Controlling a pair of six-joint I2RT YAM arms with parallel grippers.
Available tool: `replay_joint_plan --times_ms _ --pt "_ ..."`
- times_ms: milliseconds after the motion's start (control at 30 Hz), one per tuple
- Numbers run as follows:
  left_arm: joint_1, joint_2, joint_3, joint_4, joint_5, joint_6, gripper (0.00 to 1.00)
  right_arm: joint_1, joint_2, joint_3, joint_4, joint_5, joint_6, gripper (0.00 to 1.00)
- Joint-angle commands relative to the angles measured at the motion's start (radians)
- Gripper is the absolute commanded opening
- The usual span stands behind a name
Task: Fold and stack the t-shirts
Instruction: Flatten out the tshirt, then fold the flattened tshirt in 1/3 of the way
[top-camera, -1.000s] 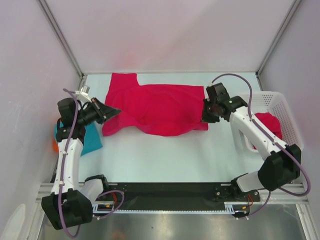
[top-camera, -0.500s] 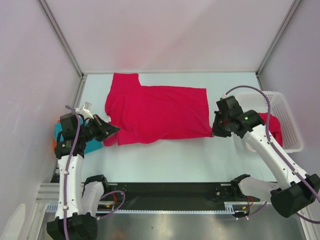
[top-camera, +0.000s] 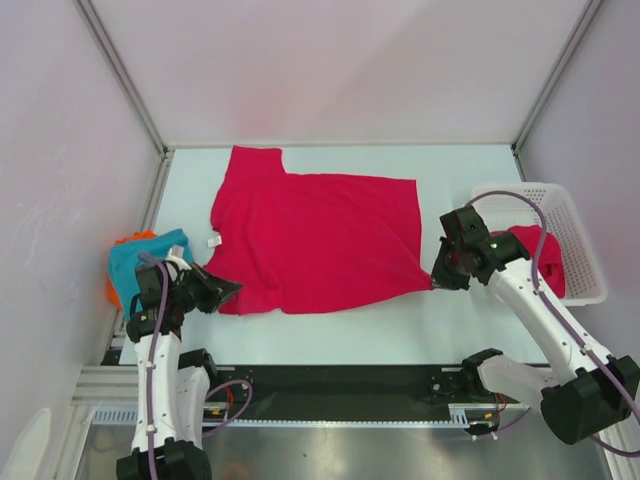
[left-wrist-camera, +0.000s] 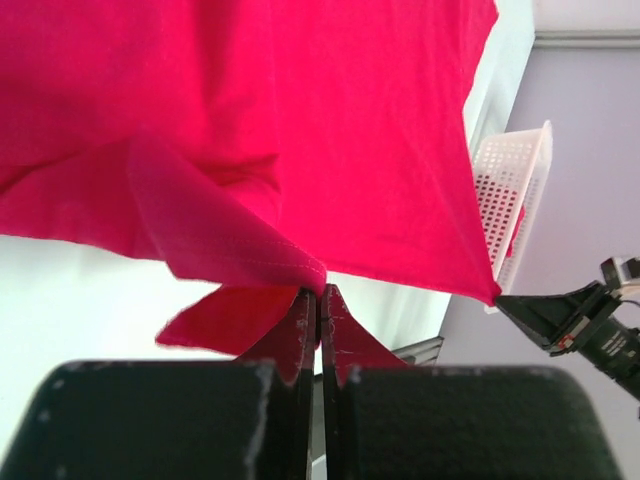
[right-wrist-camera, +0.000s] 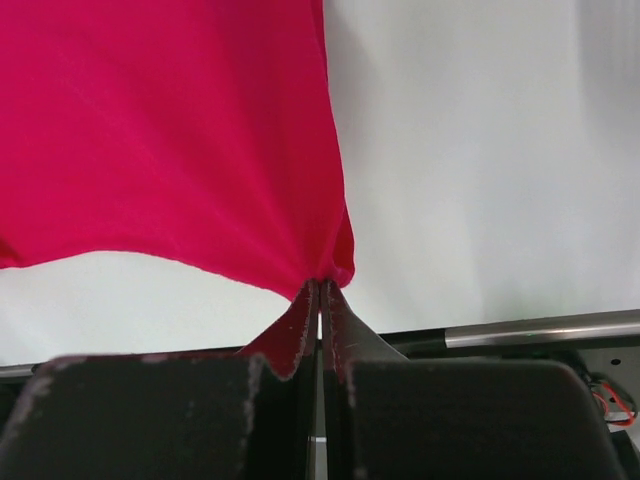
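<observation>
On the worktop (top-camera: 340, 330) the red shirt (top-camera: 320, 235) lies spread out, its long way running from 9 to 3 o'clock. The left tool (top-camera: 228, 292) is pinched tight on its near corner at 8 o'clock. The right tool (top-camera: 437, 281) is pinched tight on the near corner at 4 o'clock. Both sit at the near edge, so the fold would likely go toward 12 o'clock. A blue shirt (top-camera: 150, 255) lies at 9 o'clock.

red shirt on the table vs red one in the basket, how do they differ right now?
The table shirt lies spread out nearly flat; the basket shirt is bunched in the white basket. The left gripper and right gripper each pinch a near corner of the table shirt; no gripper holds the basket shirt. Both are the same crimson.
</observation>
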Motion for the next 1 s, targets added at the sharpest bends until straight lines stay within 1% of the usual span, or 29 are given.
replay_joint_plan --times_ms 0,67,100,200,267,367,400,467,533,567,633,800,900,967 --pt "0.014 -0.019 0.022 0.079 0.025 -0.057 0.0 -0.072 -0.053 -0.006 0.029 -0.034 0.004 0.0" --pt "0.016 0.001 0.027 0.115 0.023 -0.066 0.0 -0.111 -0.067 -0.01 0.049 -0.042 -0.014 0.0" --pt "0.019 0.013 0.035 0.129 0.026 -0.066 0.0 -0.152 -0.067 -0.013 0.061 -0.049 -0.019 0.0" --pt "0.028 0.099 0.065 0.178 0.026 -0.049 0.0 -0.217 -0.053 -0.016 0.118 -0.107 -0.042 0.0" --pt "0.037 0.143 0.09 0.209 0.031 -0.025 0.0 -0.255 -0.03 -0.006 0.149 -0.1 -0.046 0.0" --pt "0.086 0.238 0.154 0.215 0.037 0.026 0.0 -0.31 0.002 -0.013 0.19 -0.081 -0.052 0.0" --pt "0.124 0.276 0.179 0.22 0.049 0.037 0.0 -0.326 0.011 -0.018 0.21 -0.085 -0.051 0.0" --pt "0.165 0.313 0.19 0.24 0.077 0.052 0.0 -0.364 0.022 -0.032 0.233 -0.097 -0.046 0.0" --pt "0.218 0.359 0.197 0.253 0.117 0.063 0.0 -0.37 0.031 -0.056 0.253 -0.097 -0.042 0.0" --pt "0.232 0.369 0.197 0.255 0.128 0.075 0.0 -0.402 0.03 -0.064 0.259 -0.097 -0.042 0.0" --pt "0.267 0.386 0.202 0.253 0.149 0.087 0.0 -0.409 0.024 -0.078 0.264 -0.097 -0.048 0.0" --pt "0.271 0.396 0.184 0.281 0.145 0.087 0.0 -0.409 0.019 -0.095 0.288 -0.106 -0.054 0.0" --pt "0.271 0.422 0.168 0.33 0.152 0.069 0.0 -0.409 0.05 -0.084 0.326 -0.123 -0.06 0.0" --pt "0.271 0.455 0.168 0.353 0.158 0.048 0.0 -0.407 0.103 -0.055 0.34 -0.135 -0.071 0.0"
